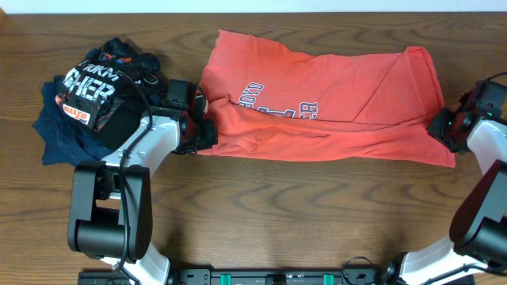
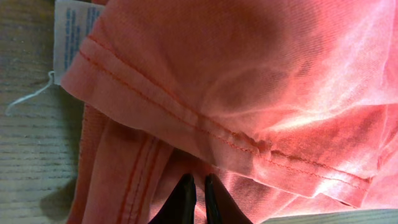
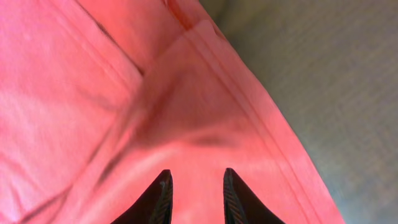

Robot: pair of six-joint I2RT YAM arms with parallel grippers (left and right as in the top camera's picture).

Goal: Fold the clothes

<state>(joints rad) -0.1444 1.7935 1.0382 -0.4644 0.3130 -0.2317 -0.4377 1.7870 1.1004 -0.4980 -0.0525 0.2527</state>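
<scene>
coral-red t-shirt [image 1: 333, 103] lies spread across the far side of the table [image 1: 277, 214], partly folded, print showing; left gripper [image 2: 198, 185] sits at its left hem, jaws pinched together, though whether cloth is caught i cannot tell; right gripper [image 3: 196, 180] is over its right corner, jaws parted above the fabric

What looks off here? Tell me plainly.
The red T-shirt lies in an uneven fold: its top edge slants, a flap cuts across the chest print, and the cloth bunches at its left end. Beside it, dark garments sit in a crumpled heap. Nothing looks torn or spilled.
</scene>
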